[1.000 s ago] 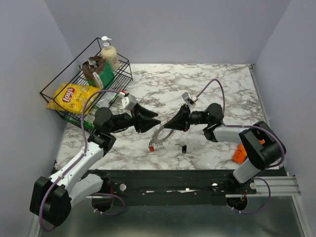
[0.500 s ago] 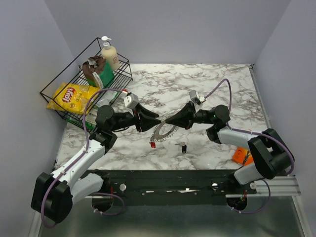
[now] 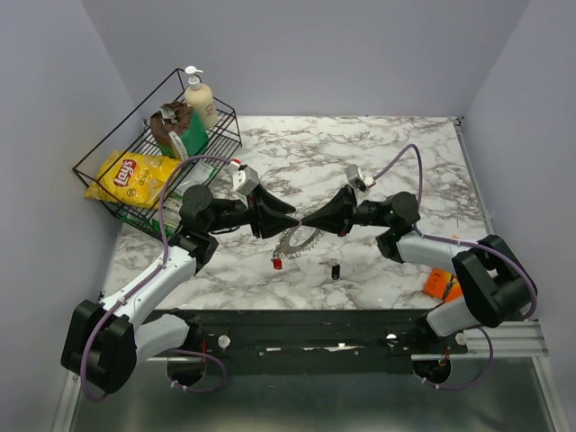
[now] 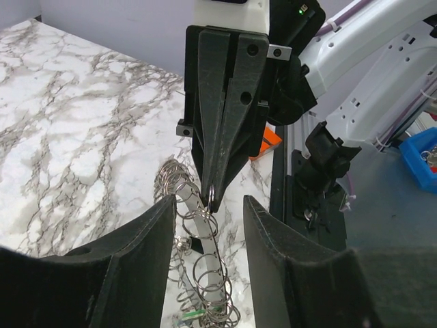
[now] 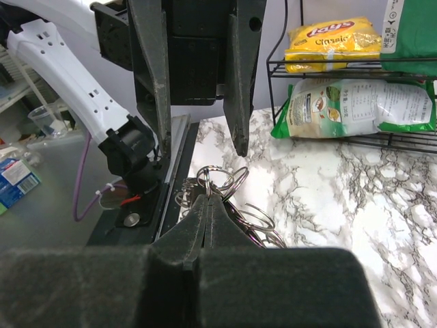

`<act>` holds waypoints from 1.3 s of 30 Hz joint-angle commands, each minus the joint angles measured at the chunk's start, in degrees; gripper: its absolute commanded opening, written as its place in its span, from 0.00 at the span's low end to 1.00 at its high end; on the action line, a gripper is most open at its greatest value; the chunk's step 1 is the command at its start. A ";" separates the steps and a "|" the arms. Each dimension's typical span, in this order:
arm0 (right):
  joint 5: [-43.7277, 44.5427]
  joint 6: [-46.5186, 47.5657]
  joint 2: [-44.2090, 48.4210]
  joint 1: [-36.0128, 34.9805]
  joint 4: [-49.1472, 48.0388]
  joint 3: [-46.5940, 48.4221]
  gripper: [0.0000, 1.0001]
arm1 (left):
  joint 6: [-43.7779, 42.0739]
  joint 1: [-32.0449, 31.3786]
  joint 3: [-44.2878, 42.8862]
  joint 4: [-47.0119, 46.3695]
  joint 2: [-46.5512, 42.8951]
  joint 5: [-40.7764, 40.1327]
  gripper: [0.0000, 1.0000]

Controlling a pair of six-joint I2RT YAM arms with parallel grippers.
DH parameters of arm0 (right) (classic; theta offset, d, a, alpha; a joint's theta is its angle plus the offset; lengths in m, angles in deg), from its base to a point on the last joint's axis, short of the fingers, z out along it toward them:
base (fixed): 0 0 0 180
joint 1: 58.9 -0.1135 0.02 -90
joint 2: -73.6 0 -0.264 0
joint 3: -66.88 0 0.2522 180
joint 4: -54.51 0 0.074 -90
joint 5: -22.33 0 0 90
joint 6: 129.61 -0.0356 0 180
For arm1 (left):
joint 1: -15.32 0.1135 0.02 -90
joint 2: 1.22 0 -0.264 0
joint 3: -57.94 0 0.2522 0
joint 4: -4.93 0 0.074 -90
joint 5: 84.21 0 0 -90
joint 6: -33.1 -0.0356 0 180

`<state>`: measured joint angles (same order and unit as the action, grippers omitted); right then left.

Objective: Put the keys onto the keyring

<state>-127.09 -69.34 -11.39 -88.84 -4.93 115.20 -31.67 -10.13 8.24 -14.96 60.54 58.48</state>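
The keyring (image 3: 292,241) is a silvery hoop strung with many small split rings. It hangs tilted from my right gripper (image 3: 304,221), which is shut on one small ring at its top (image 5: 218,179). A red key (image 3: 277,265) is at its low end, hanging above the table. A green key (image 4: 186,316) shows low on the hoop (image 4: 205,256). A black key (image 3: 334,269) lies loose on the table. My left gripper (image 3: 286,219) is open and empty. Its fingers (image 4: 153,253) stand either side of the right gripper's tip (image 4: 213,195).
A wire basket (image 3: 108,153) at the back left holds a chips bag (image 3: 126,175), a soap bottle (image 3: 200,97) and packets. An orange flat piece (image 3: 439,283) lies by the right arm's base. The table's front rail (image 3: 306,328) is dark.
My right gripper has lifted the keyring and shifted slightly right. My left gripper has moved right and closed in on the right gripper's tip, still open.
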 commanded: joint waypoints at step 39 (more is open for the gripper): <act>-0.17 -2.43 5.19 -0.13 -12.04 0.24 0.01 | -4.14 -2.41 -3.52 3.24 2.14 2.60 0.00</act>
<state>-127.59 -71.20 -7.76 -88.75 -4.91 115.07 -35.87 -12.45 5.46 -12.49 62.24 60.58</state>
